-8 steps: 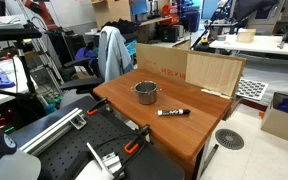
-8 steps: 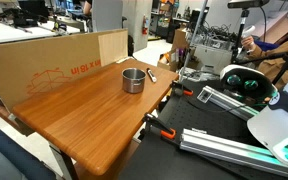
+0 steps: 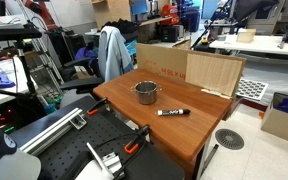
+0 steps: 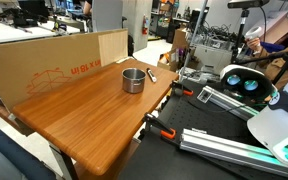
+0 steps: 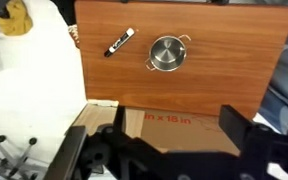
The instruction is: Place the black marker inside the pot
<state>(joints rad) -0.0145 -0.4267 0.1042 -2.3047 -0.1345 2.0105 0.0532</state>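
The black marker [image 3: 172, 112] lies flat on the wooden table [image 3: 184, 138], a short way from the pot [image 3: 146, 92]. The pot is a small silver metal one standing upright near the table's middle. Both also show in an exterior view, pot [image 4: 133, 80] and marker [image 4: 152, 74], and in the wrist view, marker [image 5: 119, 42] and pot [image 5: 167, 53]. My gripper [image 5: 179, 140] shows only in the wrist view. It is open and empty, high above the scene over the cardboard, well away from marker and pot.
A large flat cardboard box [image 3: 184, 65] stands upright along one table edge, and also shows in an exterior view [image 4: 54, 65]. Clamps [image 4: 162, 132] grip the black platform beside the table. Metal rails and robot parts [image 4: 234, 145] lie beside the table.
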